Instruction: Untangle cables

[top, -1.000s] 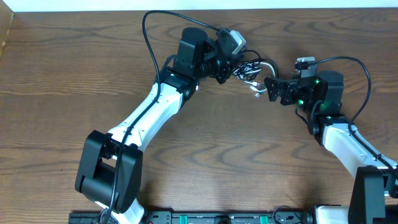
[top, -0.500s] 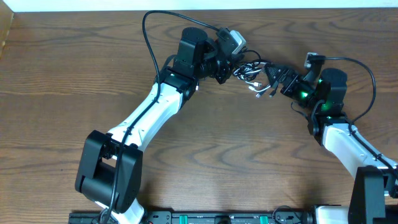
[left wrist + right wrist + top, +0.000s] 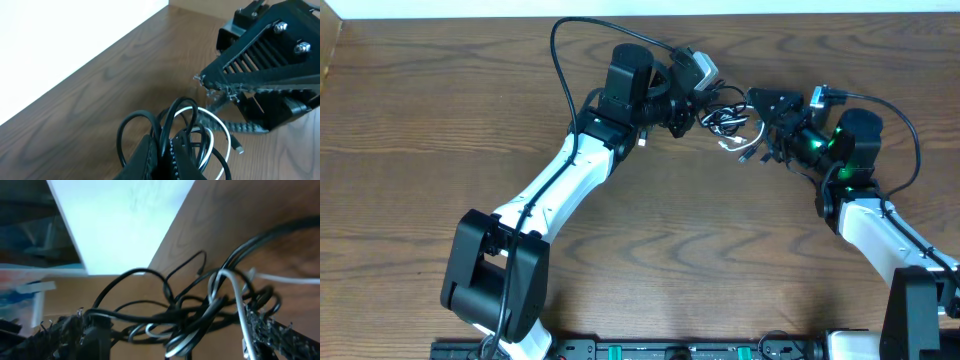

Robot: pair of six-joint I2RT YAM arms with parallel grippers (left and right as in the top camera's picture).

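1. My left gripper (image 3: 161,159) is clamped tight on the cables (image 3: 725,118). Black loops fan out right past its fingertips.
2. My right gripper (image 3: 170,340) stands wide open, with one finger (image 3: 62,335) on each side of the knot. The tangle sits in the gap, and I cannot see either pad pressing it.
3. The two grippers face each other at close range with the cables between them, toward the far edge of the table (image 3: 420,150), right of centre in the overhead view.
4. The cables are several thin black cords looped over one another, with one white cord curving through them. A small silver plug (image 3: 239,148) pokes out on the side toward the right gripper. I cannot tell how much of the tangle rests on the wood.
5. The table's far edge and a white wall (image 3: 60,40) lie well behind the knot, with bare wood between. There is bare wood to the left and on the near side.
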